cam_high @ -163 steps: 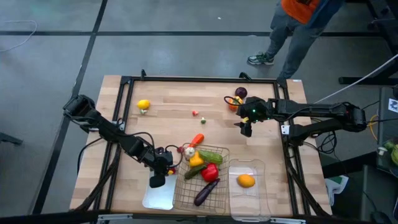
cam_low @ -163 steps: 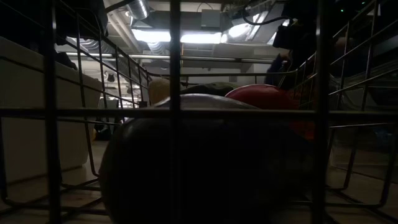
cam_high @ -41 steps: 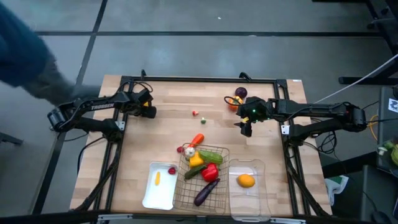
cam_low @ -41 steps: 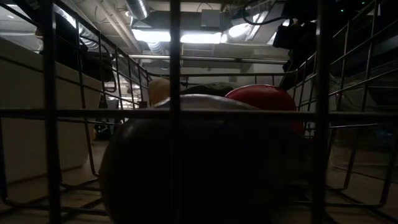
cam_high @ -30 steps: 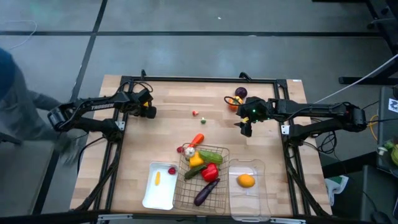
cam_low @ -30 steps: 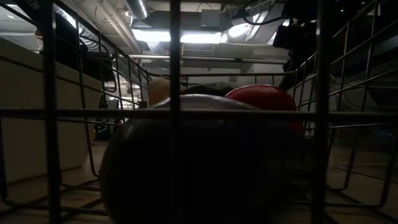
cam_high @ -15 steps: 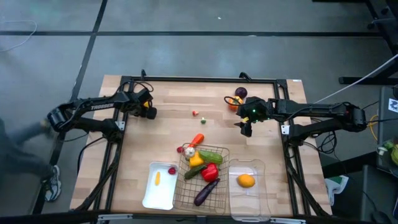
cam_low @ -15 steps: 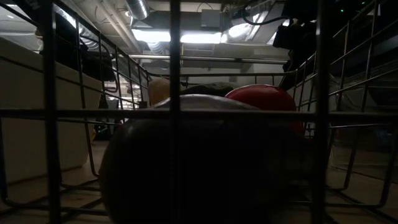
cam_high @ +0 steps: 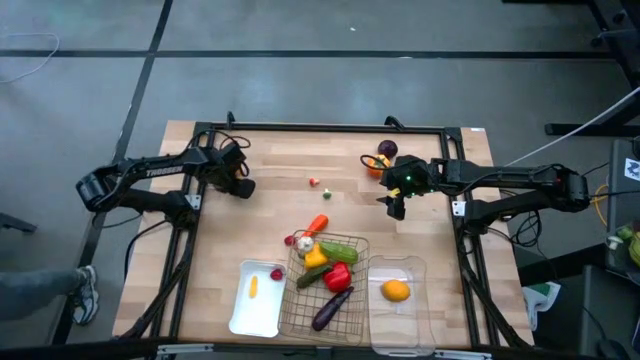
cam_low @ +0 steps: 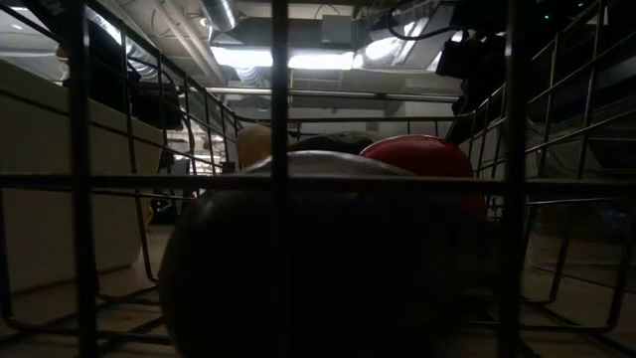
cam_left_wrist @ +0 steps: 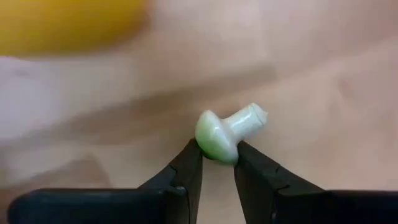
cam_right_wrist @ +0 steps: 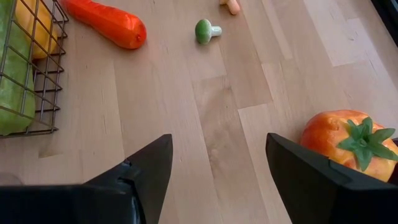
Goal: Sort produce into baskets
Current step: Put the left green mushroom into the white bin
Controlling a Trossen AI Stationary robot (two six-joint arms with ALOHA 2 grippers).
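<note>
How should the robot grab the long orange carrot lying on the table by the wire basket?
Pinch the long orange carrot across its thick middle, coming straight down from above. It lies flat on the wooden table with both long sides free, and the wire basket close by would likely crowd a sideways reach.

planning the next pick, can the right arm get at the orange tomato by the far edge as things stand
Probably yes. The right gripper hangs open just beside the orange tomato, with only bare wooden table between them. The purple piece sits close behind it, which could crowd the far side.
</note>
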